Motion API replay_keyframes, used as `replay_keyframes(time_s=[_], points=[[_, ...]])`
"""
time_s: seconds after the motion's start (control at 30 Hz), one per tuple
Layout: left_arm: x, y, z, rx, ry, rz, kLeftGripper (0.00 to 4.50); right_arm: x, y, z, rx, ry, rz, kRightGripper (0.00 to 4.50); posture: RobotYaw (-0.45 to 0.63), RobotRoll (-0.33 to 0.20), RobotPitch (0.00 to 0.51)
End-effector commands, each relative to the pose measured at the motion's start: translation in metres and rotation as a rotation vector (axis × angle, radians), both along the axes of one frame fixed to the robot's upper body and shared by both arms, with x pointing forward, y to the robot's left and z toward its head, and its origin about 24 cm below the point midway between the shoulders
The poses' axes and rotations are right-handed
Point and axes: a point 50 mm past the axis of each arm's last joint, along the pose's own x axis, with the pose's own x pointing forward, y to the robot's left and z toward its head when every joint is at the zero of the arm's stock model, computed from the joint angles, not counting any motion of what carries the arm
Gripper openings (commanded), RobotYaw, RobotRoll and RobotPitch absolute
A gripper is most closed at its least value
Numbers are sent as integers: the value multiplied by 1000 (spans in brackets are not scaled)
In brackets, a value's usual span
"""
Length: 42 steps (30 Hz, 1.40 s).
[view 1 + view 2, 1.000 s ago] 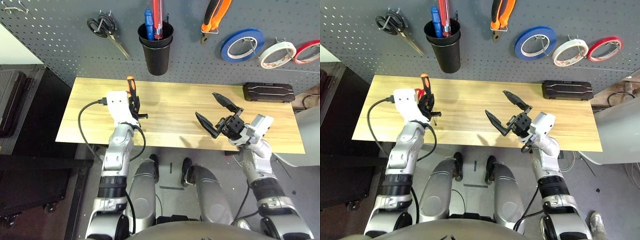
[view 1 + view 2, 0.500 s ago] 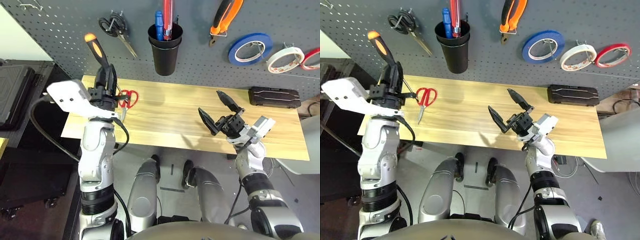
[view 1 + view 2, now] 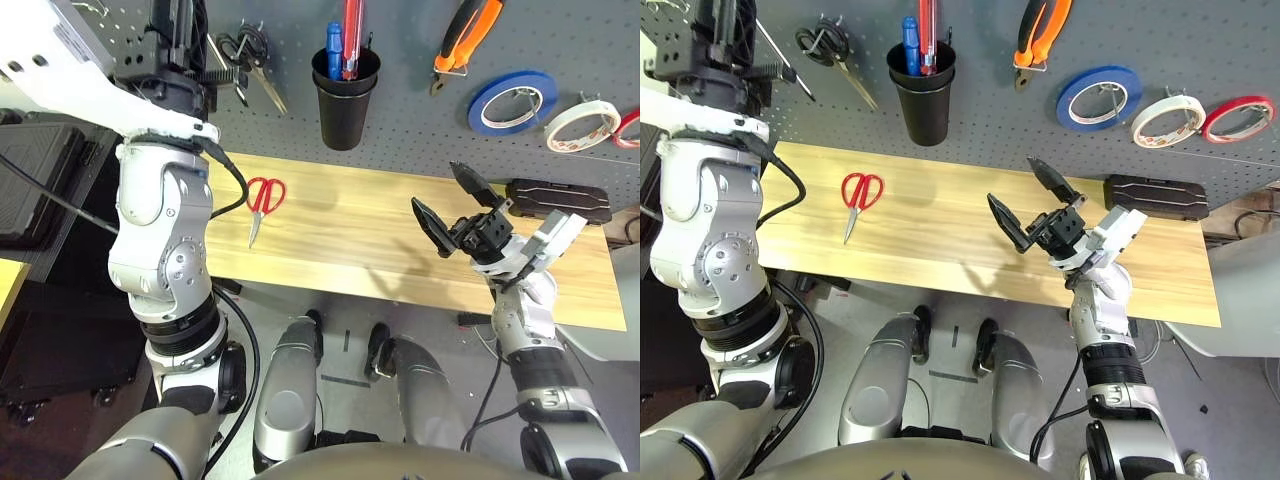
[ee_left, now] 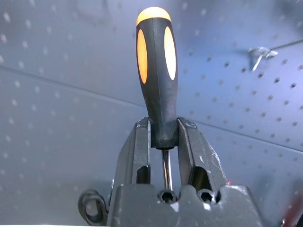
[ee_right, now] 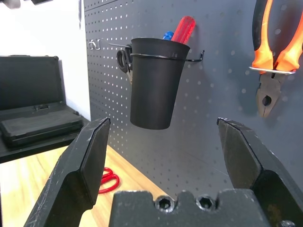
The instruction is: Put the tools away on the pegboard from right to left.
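Note:
My left gripper (image 4: 163, 126) is shut on the small screwdriver (image 4: 157, 71), at the lower end of its orange-and-black handle, which points up in front of the pegboard (image 3: 420, 130). It is raised high at the far left (image 3: 178, 45). The red-handled scissors (image 3: 263, 195) lie on the left part of the wooden table (image 3: 360, 240). On the board, the orange-and-black pliers (image 3: 462, 35) and the white tape roll (image 3: 582, 112) hang from hooks. My right gripper (image 3: 462, 205) hovers open and empty over the table's right half, facing the board.
A black cup (image 3: 345, 90) on the board holds a blue and a red screwdriver. Black-handled scissors (image 3: 250, 55) hang left of it. Blue tape (image 3: 512, 97) and red tape (image 3: 630, 125) flank the white roll. A black case (image 3: 555, 198) lies at the table's back right.
My left arm has lifted the screwdriver from just above the table up to the pegboard's upper left. The camera has shifted. The right gripper has stayed open in place.

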Motion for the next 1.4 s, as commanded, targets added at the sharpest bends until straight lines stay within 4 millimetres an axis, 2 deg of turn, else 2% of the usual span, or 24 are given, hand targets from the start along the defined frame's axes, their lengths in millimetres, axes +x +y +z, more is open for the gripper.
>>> replay_keyframes(time_s=[0.03, 0.17, 0.4, 0.97, 1.4], points=[[6, -9, 7, -16, -30, -25, 670, -4, -8, 3, -6, 40, -9, 4500, 220, 0, 254], [15, -21, 15, -39, -53, -62, 670, -4, -11, 10, -19, 46, -11, 4500, 206, 0, 252], [29, -31, 26, -68, -84, -92, 670, -7, -12, 18, -26, 61, -6, 4500, 186, 0, 247], [56, -62, 17, -80, -85, -136, 670, -12, -16, 23, -43, 87, -16, 4500, 141, 0, 231], [72, -79, -17, -22, -21, -141, 670, -15, -18, 23, -46, 77, -56, 4500, 97, 0, 228]])
